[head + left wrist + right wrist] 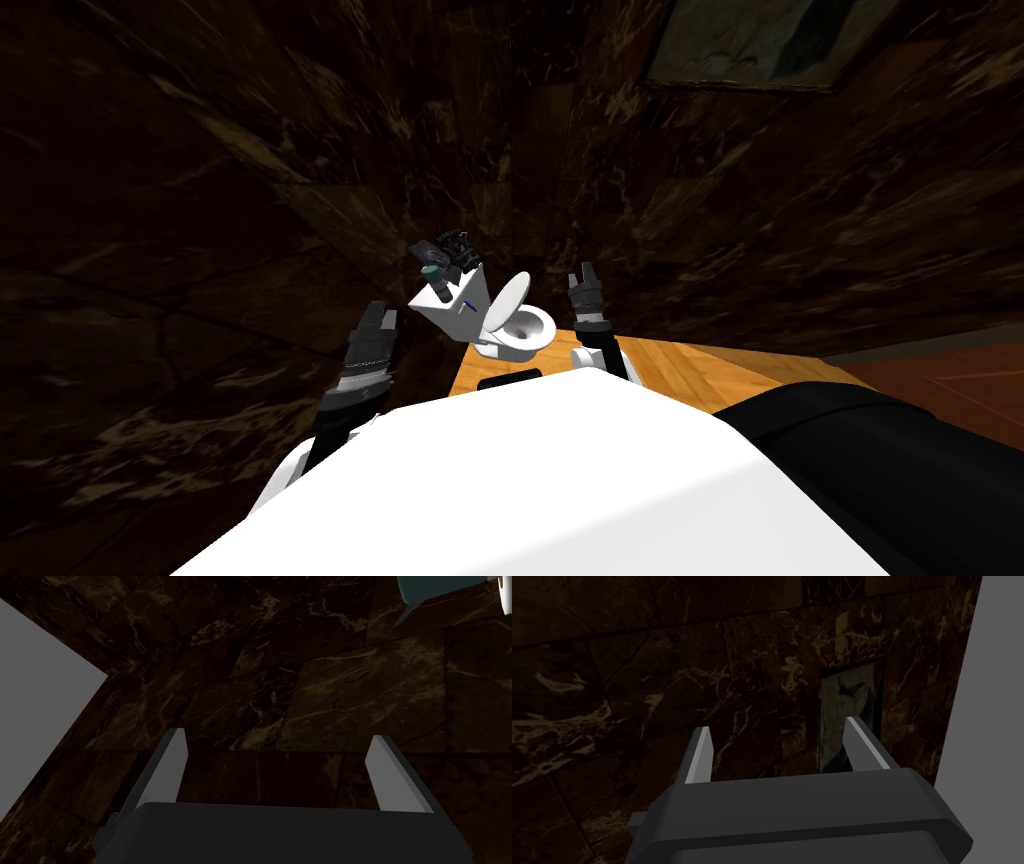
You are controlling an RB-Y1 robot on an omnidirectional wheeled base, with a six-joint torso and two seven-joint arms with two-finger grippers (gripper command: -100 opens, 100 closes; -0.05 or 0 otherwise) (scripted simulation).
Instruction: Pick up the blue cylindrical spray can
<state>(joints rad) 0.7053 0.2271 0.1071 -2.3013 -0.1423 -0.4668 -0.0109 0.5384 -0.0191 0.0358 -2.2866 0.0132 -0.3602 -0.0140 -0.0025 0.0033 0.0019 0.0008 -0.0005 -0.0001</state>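
The spray can (432,272), a dark teal-blue cylinder, is resting on top of the white toilet tank (450,305), just beside a pile of dark items (456,247). The toilet bowl (522,328) is standing on a wooden floor (700,365) against dark marble walls (200,200).

The left end effector (384,318) is hovering near the tank's left side, below the can and apart from it. Its fingers (172,761) are standing wide apart and gripping nothing.

The right end effector (583,275) is hanging right of the bowl. Its fingers (701,753) are likewise spread and gripping nothing.
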